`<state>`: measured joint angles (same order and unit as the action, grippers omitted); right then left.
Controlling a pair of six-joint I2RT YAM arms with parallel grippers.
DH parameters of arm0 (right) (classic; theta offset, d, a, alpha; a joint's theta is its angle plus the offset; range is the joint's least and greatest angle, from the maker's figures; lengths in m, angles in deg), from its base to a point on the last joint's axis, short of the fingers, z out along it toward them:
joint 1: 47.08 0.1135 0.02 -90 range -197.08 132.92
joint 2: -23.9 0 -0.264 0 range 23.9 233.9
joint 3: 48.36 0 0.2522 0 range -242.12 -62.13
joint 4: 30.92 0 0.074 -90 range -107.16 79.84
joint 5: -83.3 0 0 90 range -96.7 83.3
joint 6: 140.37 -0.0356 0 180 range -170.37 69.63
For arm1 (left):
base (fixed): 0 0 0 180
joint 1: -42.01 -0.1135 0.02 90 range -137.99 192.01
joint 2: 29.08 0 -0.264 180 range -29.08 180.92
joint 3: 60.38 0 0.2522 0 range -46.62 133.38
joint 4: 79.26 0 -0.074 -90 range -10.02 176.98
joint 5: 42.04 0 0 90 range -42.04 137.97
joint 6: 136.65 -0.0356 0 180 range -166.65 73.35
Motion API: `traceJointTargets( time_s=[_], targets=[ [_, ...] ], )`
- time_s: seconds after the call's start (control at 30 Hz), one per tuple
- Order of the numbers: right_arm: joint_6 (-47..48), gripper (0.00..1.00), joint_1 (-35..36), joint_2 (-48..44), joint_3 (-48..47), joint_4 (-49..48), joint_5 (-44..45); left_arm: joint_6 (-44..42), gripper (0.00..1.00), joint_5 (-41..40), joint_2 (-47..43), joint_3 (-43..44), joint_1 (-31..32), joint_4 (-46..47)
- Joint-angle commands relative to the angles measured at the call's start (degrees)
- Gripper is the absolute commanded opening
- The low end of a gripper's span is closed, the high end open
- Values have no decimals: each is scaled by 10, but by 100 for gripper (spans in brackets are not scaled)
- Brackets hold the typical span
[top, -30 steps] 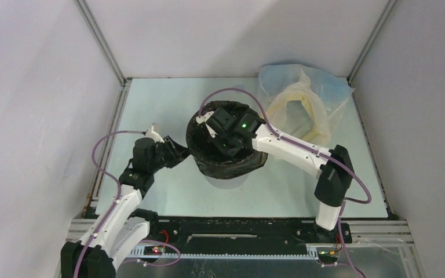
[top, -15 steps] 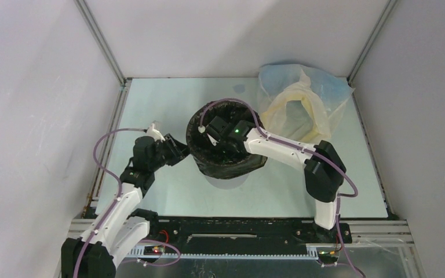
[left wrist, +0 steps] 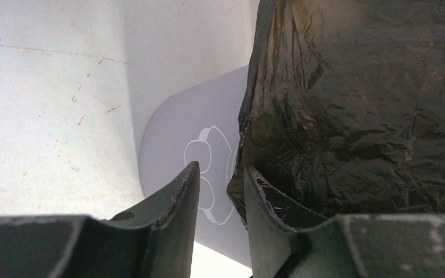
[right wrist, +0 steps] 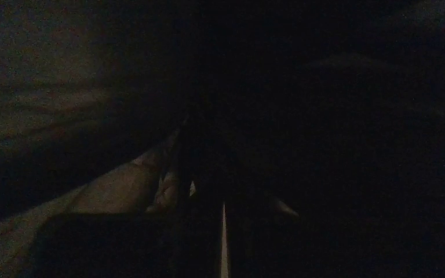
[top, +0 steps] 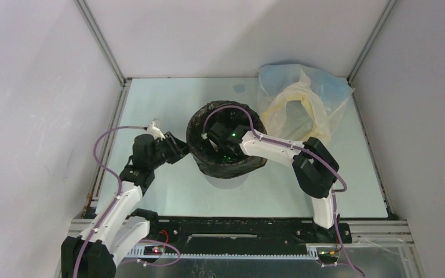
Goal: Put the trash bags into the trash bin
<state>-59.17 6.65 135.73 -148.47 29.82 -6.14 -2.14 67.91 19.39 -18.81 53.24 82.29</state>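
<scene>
The trash bin stands mid-table, and the glossy black trash bag (top: 234, 169) lines it and drapes over its rim and outer wall. In the left wrist view the bin's pale lavender wall (left wrist: 168, 139) shows bare beside the bag's crinkled edge (left wrist: 353, 104). My left gripper (top: 181, 149) sits at the bin's left side, its jaws a little apart (left wrist: 220, 171), with the bag's edge beside the right finger and not pinched. My right gripper (top: 214, 138) reaches down inside the lined bin. Its view is almost black, with a thin pale slit between the fingers (right wrist: 223, 214) and dim tan and grey patches at the left.
A translucent yellowish and pale-blue plastic bag (top: 301, 104) stands at the back right, close behind the bin. The pale table (top: 168, 191) is enclosed by grey walls with metal posts at the back corners. The right arm's cable loops over the bin mouth.
My right gripper has sunk from above the bin's mouth down inside the lined bin, and its elbow has swung left. The left arm has barely moved.
</scene>
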Motion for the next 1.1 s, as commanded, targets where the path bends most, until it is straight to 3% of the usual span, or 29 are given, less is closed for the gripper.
traceJointTargets(
  time_s=[0.0,0.37,0.7,1.07],
  targets=[
    [-6,0,-5,23,4,-12,-32,-7,39,16,-8,30,-3,16],
    [-8,0,-9,66,14,-15,-59,-18,39,0,-36,46,-3,-32],
    [-11,0,-17,111,14,-29,-77,-62,40,-33,-73,106,-3,-135],
    [-13,0,-14,73,2,-6,-61,-73,40,-83,-128,160,-3,-210]
  ],
)
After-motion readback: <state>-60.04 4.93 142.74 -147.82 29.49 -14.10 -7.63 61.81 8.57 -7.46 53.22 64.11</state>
